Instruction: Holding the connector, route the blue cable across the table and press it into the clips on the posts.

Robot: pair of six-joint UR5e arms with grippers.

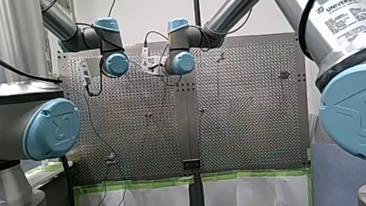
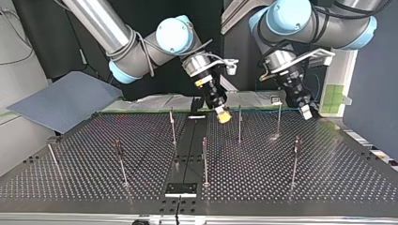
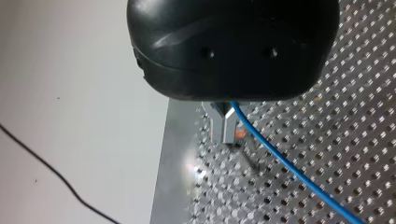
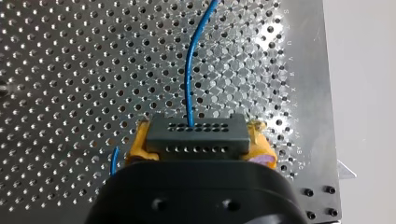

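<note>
Right gripper: The right gripper (image 2: pixel 224 115) is clamped on the dark connector (image 4: pixel 196 135), yellow pads (image 4: pixel 138 145) pressing its two ends, above the perforated table (image 2: pixel 328 178).
Left gripper: The left gripper (image 3: pixel 224 133) has its metal fingers drawn together, apparently pinching the blue cable (image 3: pixel 280 158), which leaves them and slants away over the holes.
Cable: It comes out of the connector's face and runs ahead of the right gripper. In the front view a thin blue line drops from the left gripper toward the table's near edge.
Posts: Slim posts (image 2: pixel 205 159) stand apart across the table (whether any clip already holds the cable cannot be told).
Risk, tension: If the arms move apart faster than the cable feeds through the left fingers, the pull could tilt the connector between the pads or strain the wire at its socket.
Risk, slack: A loose loop could snag a post other than the intended one.
Risk, contact: The posts look thin, so a gripper pressing down off-centre could bend one or miss its clip.
</note>
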